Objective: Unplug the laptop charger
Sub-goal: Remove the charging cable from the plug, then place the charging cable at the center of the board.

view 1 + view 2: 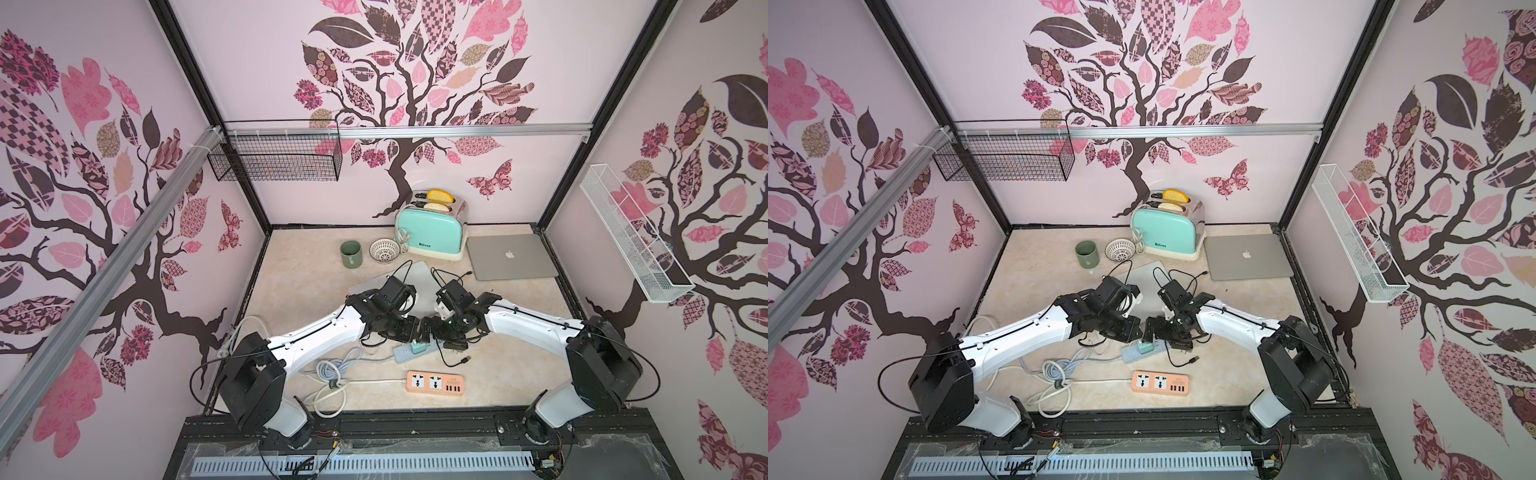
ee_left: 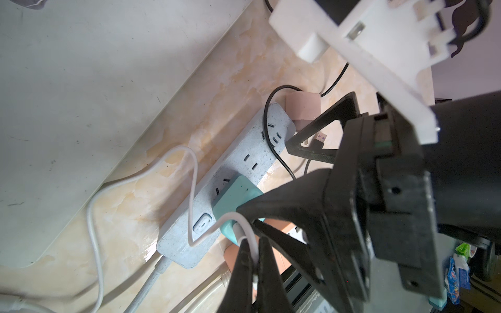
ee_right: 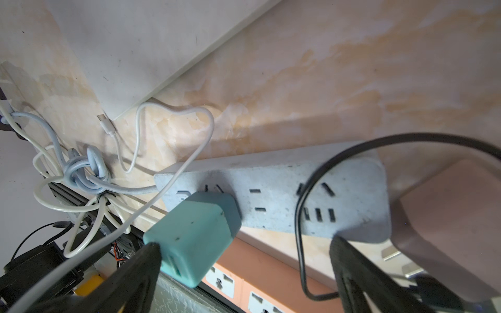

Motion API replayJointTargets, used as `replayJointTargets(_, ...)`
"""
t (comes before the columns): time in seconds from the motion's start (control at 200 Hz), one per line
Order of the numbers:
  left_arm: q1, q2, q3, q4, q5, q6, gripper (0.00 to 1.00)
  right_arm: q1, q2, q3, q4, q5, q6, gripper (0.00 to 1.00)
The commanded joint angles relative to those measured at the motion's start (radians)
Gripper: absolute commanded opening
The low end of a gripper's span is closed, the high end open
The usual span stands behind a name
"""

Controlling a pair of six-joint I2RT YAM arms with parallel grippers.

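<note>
Charger (image 3: pixel 195 233), teal cube, sits in speckled strip (image 3: pixel 273 200); left jaws seemingly pinch white cable (image 2: pixel 194 173), right jaws wide.

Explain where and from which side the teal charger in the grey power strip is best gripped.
Grip the teal charger by the two flat opposite sides of its blocky body, coming from above. It stands out of the top face of the grey power strip, so a straight upward pull should free it. Avoid its thin white cable.

left arm (image 1: pixel 316 332) jaws pinched closed, right arm (image 1: pixel 528 324) jaws wide
</note>
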Motion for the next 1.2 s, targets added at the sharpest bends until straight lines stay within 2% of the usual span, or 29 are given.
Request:
replayJointTargets(0.0, 0.006, -0.038, 0.106, 0.055, 0.044, 0.004, 0.0, 0.043, 0.096, -0.09, -0.148, 0.154, -0.027, 0.99)
replayJointTargets(0.26, 0.006, -0.008, 0.166, 0.035, 0.065, 0.0, 0.0, 0.042, 0.092, -0.14, -0.116, 0.15, -0.019, 0.99)
replayJointTargets(0.42, 0.007, 0.026, 0.204, -0.077, 0.003, 0.019, 0.0, 0.042, 0.087, -0.149, -0.1, 0.142, -0.01, 0.99)
replayJointTargets(0.54, 0.026, 0.018, 0.172, -0.131, -0.042, 0.003, 0.0, 0.042, 0.063, -0.123, -0.11, 0.143, -0.007, 0.99)
replayJointTargets(0.7, 0.125, -0.047, 0.064, -0.138, -0.031, -0.034, 0.0, 0.042, -0.017, -0.069, -0.094, 0.122, 0.014, 0.99)
replayJointTargets(0.89, 0.253, -0.126, -0.037, -0.159, -0.027, 0.002, 0.0, 0.046, -0.089, -0.035, -0.07, 0.092, -0.009, 0.99)
replayJointTargets(1.19, 0.439, -0.148, -0.14, -0.195, 0.005, 0.058, 0.0, 0.095, -0.08, 0.034, -0.042, 0.052, -0.053, 0.99)
